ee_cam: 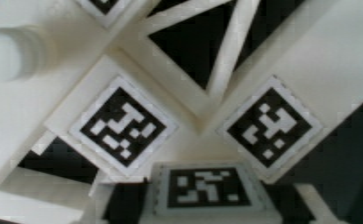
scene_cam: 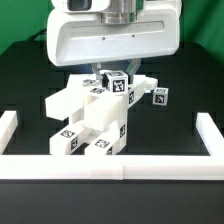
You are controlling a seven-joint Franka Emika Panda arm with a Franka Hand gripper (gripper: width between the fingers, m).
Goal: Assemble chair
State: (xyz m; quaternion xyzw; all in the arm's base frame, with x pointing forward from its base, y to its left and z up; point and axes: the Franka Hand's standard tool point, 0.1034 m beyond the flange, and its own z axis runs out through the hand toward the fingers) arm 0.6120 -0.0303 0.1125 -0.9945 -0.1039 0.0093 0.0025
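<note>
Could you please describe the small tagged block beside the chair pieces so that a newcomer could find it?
Inside the low white wall stands a heap of white chair pieces. The block is at that heap's edge on the exterior view's right: the piece farthest to that side, a tag facing the camera.

A: What carries everything?
B: A matte black table (scene_cam: 28,98), fenced by a low white border wall (scene_cam: 110,168) along the front and both sides.
A: And behind it?
B: A dark green backdrop (scene_cam: 20,25) — plain, showing in both upper corners.
A: The light?
B: Even — the wall's top face reads brighter than its front.
</note>
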